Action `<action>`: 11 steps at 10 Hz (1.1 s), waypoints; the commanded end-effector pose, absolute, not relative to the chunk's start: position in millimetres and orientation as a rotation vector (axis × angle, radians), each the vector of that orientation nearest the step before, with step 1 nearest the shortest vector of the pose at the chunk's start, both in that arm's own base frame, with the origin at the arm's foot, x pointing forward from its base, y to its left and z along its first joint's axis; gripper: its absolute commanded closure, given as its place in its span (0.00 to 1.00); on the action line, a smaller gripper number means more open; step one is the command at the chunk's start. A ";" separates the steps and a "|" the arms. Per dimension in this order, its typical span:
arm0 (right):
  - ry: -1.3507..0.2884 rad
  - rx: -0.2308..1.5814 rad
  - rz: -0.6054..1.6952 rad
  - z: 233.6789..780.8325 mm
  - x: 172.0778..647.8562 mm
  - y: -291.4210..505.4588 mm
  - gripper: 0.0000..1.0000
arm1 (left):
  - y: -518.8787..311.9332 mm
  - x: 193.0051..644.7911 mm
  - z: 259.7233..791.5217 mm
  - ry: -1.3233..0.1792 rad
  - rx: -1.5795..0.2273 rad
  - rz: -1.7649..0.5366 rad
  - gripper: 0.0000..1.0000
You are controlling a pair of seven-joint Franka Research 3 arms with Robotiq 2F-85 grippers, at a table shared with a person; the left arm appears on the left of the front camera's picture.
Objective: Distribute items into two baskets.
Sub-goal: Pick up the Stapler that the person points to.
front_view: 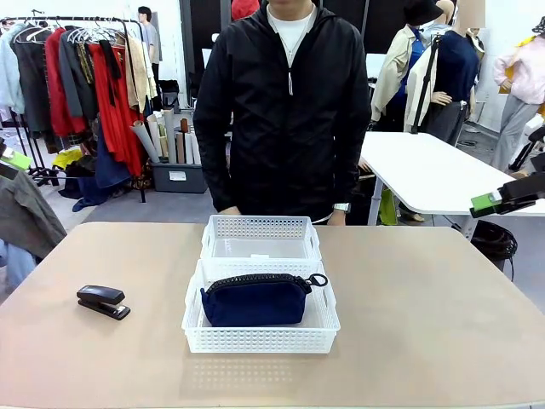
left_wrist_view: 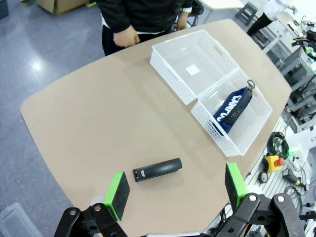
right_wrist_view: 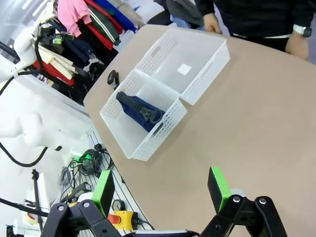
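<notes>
Looking across the desk [front_view: 426, 324], I see its tan top taking up the lower half of the front view. A person [front_view: 289, 111] in a black jacket stands at the far edge, upper centre, with both hands resting at the desk's rim.

Two white lattice baskets sit in the middle of the frame, one behind the other and touching. The far basket [front_view: 260, 227] lies just in front of the person, and a small white square shows on its floor in my left wrist view. The near basket [front_view: 260, 339] is just below it in the picture. Inside it the pouch [front_view: 255, 300] stands on its long edge, navy, with the black zipper on top and the ring pull pointing to the right.

The stapler [front_view: 104, 301] lies flat on the bare desk at the lower left of the front view, well apart from both baskets. In my left wrist view it sits at lower centre.

My left tool [left_wrist_view: 175, 187] hangs above the desk with its green pads spread wide, grasping nothing, and the stapler lies beyond the gap between them. My right tool [right_wrist_view: 160, 190] is likewise released and holds nothing, with its pads at the bottom of its wrist view and both baskets toward the upper centre.
</notes>
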State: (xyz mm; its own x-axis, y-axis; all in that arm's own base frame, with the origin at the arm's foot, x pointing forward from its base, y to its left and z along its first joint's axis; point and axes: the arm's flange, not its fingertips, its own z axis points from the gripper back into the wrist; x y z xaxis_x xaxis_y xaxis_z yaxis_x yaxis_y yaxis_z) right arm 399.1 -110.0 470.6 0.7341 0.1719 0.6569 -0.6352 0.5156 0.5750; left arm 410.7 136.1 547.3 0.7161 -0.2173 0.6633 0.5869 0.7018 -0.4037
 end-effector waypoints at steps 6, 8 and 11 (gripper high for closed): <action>-0.653 0.958 0.459 491.9 407.3 -119.5 0.00 | 134.1 409.7 547.8 -0.631 -0.649 -0.480 0.00; -0.653 0.959 0.458 492.6 409.5 -119.6 0.00 | 134.1 409.7 547.8 -0.631 -0.649 -0.480 0.00; -0.654 0.953 0.454 491.9 413.0 -119.1 0.00 | 134.1 409.7 547.8 -0.631 -0.649 -0.480 0.00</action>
State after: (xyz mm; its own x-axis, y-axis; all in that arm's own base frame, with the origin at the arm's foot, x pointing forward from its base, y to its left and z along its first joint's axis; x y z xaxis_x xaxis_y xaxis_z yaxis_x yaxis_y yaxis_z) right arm 405.8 -119.3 484.5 0.7198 0.1024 0.6866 -0.6301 0.5115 0.5843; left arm 410.7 136.1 547.3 0.7161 -0.2173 0.6633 0.5869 0.7018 -0.4037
